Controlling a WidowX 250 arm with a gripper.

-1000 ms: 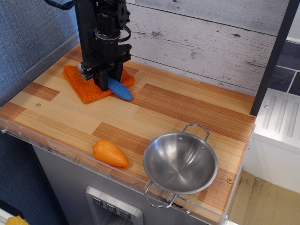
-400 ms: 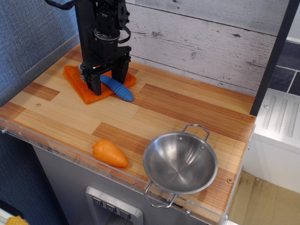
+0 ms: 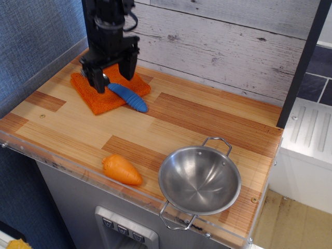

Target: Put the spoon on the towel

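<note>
The spoon (image 3: 128,97) lies with its blue ribbed handle across the right part of the orange towel (image 3: 98,93). The handle's end sticks out past the towel's right corner onto the wood. Its silver bowl is mostly hidden behind one of the gripper's fingers. The black gripper (image 3: 110,77) hangs just above the towel and the spoon's bowl end, its fingers spread apart and holding nothing.
An orange toy carrot (image 3: 121,170) lies near the counter's front edge. A steel bowl with two handles (image 3: 199,180) stands at the front right. A plank wall runs along the back, and a blue wall along the left.
The gripper has opened, let go of the spoon and risen above it. The spoon now rests on the towel.
</note>
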